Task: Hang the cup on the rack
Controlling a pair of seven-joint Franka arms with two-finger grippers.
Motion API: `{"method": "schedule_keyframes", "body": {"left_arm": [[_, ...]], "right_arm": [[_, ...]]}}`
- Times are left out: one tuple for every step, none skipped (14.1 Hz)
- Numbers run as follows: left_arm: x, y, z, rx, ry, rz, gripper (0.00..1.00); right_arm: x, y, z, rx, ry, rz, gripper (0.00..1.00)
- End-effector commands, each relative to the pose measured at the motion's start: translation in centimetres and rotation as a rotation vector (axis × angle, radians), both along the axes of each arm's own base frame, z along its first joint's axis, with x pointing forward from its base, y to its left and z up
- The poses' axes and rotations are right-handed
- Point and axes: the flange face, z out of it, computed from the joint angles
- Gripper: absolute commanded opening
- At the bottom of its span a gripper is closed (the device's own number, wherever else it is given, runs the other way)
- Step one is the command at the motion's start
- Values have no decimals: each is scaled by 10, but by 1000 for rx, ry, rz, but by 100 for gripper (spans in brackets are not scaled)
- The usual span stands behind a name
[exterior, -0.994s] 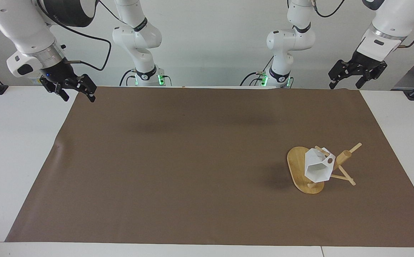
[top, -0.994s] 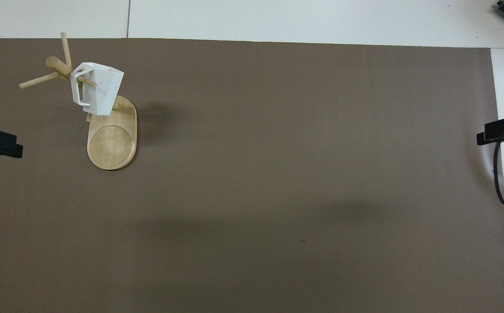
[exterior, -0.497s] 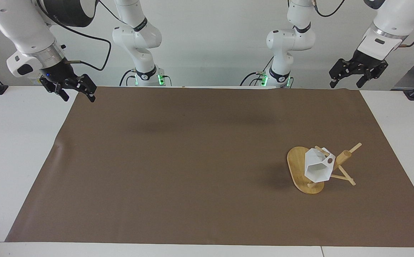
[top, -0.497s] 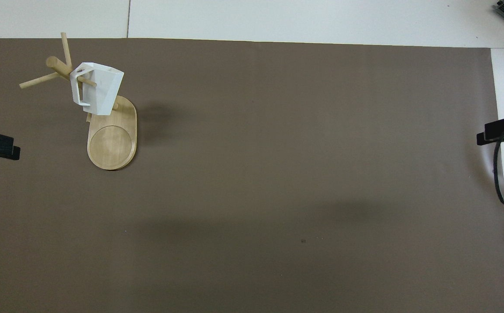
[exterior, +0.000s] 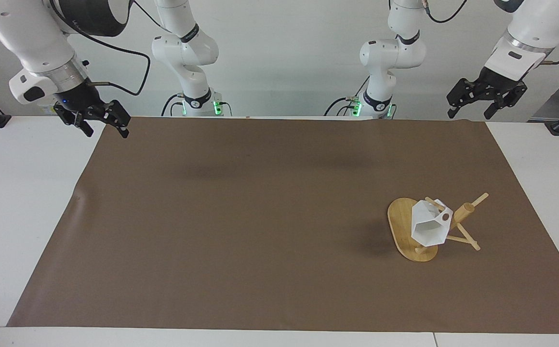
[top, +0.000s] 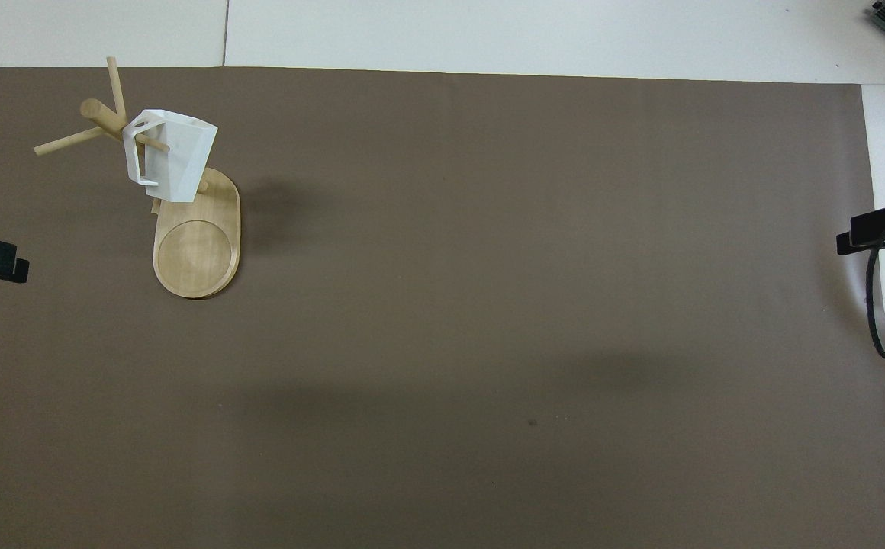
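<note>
Item: cup (exterior: 429, 227) hung by its handle on a peg of the rack (exterior: 462, 214), task apparently done, so my left pincer (exterior: 484, 96) and right pincer (exterior: 97, 120) hang released, empty, well apart from it over the worktop's (exterior: 29, 202) ends.

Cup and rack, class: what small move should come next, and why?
Probably none beyond parking: the cup hangs by its handle on a peg of the rack, and the left hand and right hand are open, empty and raised over the left and right ends of the mat.

Both pincers (exterior: 484, 101) (exterior: 102, 125) raised, open
</note>
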Motion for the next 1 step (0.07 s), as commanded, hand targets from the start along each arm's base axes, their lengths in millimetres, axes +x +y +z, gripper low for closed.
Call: {"method": "schedule_keyframes", "body": {"left_arm": [[-2,0,3,23,7,-16,100]], "right_arm": [[-1,-3,-1,-19,-8,6,100]]}}
